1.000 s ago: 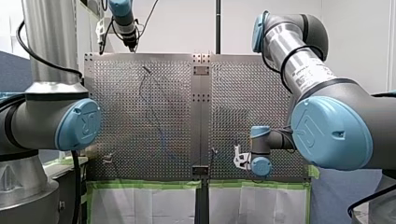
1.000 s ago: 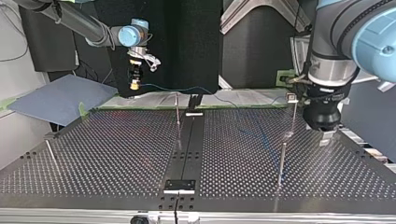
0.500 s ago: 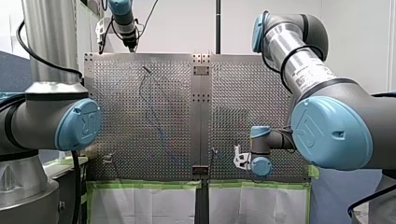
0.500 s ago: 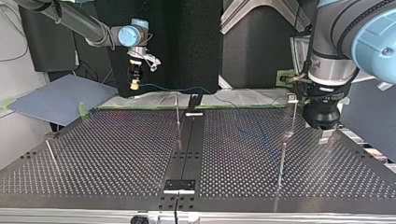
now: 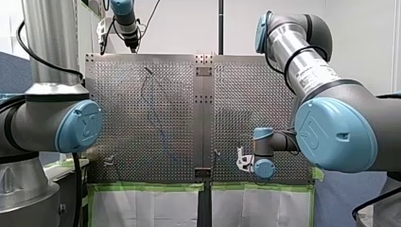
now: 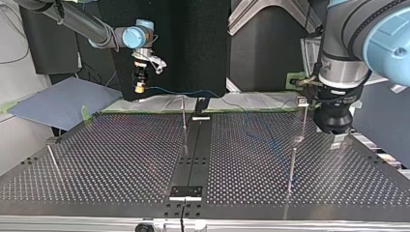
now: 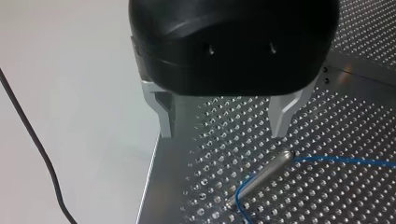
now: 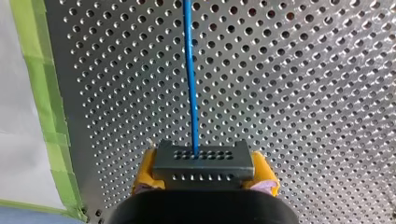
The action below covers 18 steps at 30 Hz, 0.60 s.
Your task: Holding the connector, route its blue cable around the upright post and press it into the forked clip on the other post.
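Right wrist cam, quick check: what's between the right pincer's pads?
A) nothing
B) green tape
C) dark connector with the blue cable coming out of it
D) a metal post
C: in the right wrist view the connector sits clamped between the yellow pads of my right pincer, with the blue cable running out ahead of it over the perforated table.

The connector [image 8: 203,163] sits in my right gripper [image 8: 204,171] over the table's [image 8: 303,93] near edge in the front view. Its cable [image 8: 189,70] runs ahead. My left gripper [image 7: 224,121] hangs by the far left corner, a post [image 7: 261,175] just ahead.
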Tool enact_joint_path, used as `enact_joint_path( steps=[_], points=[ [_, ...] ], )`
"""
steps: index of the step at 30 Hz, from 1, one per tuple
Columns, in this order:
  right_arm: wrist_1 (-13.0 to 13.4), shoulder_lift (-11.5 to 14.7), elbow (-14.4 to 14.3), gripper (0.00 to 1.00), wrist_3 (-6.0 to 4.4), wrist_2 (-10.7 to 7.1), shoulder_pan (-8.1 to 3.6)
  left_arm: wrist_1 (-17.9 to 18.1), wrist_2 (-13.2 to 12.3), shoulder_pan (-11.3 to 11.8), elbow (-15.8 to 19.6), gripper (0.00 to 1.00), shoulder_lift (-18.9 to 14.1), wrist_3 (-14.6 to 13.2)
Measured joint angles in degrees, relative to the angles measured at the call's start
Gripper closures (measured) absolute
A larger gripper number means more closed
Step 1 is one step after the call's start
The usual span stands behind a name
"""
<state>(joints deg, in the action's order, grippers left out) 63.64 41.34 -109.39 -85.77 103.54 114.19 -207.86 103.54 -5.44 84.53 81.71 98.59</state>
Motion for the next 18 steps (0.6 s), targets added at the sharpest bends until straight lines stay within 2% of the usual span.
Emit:
enact_joint_path(
  steps=[9, 18],
  points=[
    [-0.7, 0.0, 0.3, 0.71, -0.18, 0.0, 0.0, 3.7, 0.1, -0.9, 0.9, 0.01, -2.1, -3.3],
    [-1.2, 0.0, 0.8, 0.71, -0.31, 0.0, 0.27, 8.5, 0.1, -2.6, 5.3, 0.01, -4.2, -7.3]
  ],
)
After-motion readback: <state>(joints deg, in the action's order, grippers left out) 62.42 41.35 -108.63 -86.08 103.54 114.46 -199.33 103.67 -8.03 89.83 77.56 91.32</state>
